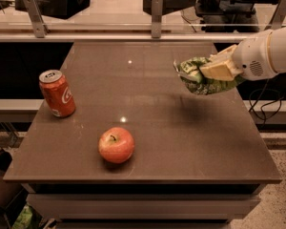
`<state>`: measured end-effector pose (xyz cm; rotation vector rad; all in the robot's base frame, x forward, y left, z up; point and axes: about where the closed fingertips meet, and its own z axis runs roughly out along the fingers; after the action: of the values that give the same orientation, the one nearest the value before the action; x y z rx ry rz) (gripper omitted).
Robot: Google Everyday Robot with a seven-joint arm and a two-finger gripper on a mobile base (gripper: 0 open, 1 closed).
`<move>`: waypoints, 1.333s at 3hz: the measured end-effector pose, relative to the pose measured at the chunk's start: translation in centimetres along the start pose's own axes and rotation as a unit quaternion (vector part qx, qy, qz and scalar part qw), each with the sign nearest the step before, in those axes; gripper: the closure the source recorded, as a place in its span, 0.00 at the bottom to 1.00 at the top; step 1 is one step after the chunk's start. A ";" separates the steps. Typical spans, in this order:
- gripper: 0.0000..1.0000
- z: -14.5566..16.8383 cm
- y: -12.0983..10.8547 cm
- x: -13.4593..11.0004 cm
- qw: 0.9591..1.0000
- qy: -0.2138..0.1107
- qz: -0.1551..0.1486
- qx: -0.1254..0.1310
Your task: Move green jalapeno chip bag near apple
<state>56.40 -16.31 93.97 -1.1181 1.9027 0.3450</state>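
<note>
The green jalapeno chip bag (196,76) is a crumpled green and white foil bag held in the air above the right side of the table. My gripper (215,70) is shut on it, reaching in from the right on a white arm. The apple (116,145) is red-orange with a short dark stem and sits on the table near the front, left of centre. The bag is well to the right of the apple and farther back.
A red soda can (56,93) stands upright near the left edge of the dark table (190,142). A metal rail with posts (156,14) runs behind the table. A cable (267,106) hangs beyond the right edge.
</note>
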 end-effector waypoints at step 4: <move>0.82 0.7 7.7 2.3 1.000 0.007 0.017 -0.003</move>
<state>50.07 -12.94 90.31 -1.0955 1.9355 0.3639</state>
